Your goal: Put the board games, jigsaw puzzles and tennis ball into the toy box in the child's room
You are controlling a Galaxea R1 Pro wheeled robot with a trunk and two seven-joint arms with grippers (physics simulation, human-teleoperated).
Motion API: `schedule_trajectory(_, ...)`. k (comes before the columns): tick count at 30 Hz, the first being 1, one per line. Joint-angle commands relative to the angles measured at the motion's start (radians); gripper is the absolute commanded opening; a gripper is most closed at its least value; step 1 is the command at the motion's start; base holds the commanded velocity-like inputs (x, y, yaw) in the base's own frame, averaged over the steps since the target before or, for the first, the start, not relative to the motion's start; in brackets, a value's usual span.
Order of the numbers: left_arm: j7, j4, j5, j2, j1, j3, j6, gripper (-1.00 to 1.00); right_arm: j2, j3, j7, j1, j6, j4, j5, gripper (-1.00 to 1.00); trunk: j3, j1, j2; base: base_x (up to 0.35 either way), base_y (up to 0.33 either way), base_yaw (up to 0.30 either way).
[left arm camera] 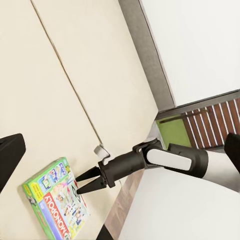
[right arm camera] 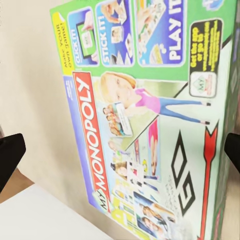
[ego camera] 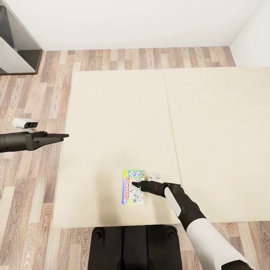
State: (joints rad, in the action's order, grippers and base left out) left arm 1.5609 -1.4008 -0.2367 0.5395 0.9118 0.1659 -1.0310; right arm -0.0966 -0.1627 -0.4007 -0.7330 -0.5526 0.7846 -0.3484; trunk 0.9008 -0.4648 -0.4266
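A green-and-white "Monopoly" board game (ego camera: 129, 195) lies flat on the beige bed (ego camera: 112, 112), near its front edge. My right gripper (ego camera: 134, 183) hovers open just above the box's middle, fingers pointing left. The left wrist view shows those fingers apart over the box (left arm camera: 55, 200), right gripper (left arm camera: 84, 181). In the right wrist view the printed cover (right arm camera: 150, 115) sits between the two dark fingertips (right arm camera: 10, 160). My left gripper (ego camera: 64, 136) stands open above the floor at the bed's left side, holding nothing.
Wood-plank floor (ego camera: 30, 93) runs along the bed's left and far sides. A dark cabinet (ego camera: 17, 41) stands in the far left corner against the white wall. My base (ego camera: 135, 243) touches the bed's front edge. A seam (ego camera: 173, 123) splits the mattress.
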Motion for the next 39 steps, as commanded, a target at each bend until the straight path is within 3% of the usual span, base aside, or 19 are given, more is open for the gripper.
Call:
schedule_trajectory(1,0.004,0.0,0.0,0.0,0.0,0.0,-0.011,1.0,0.0,0.0,0.0,0.0,-0.006,0.001,-0.004,1.0,0.001,-0.001,-0.001,0.0,0.032,0.0)
schedule_trajectory(39,0.004,0.0,0.0,0.0,0.0,0.0,-0.011,1.0,0.0,0.0,0.0,0.0,-0.006,0.001,-0.004,1.0,0.001,-0.001,-0.001,0.0,0.057,0.0)
